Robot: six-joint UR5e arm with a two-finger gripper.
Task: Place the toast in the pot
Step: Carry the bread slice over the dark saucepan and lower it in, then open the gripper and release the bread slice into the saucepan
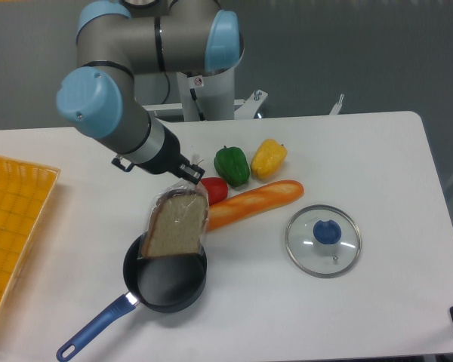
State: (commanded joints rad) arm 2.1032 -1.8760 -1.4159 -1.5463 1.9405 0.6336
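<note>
The gripper (190,178) pinches the plastic-wrapped, speckled square toast (175,227) — hanging over the round black pot (166,280).

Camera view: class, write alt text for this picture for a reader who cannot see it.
A robot arm's tool holds a plastic-wrapped slice of toast by its top edge over a black pot with a blue handle on a white table. Behind lie a baguette, red, green and yellow peppers, with a glass lid to the right.
</note>
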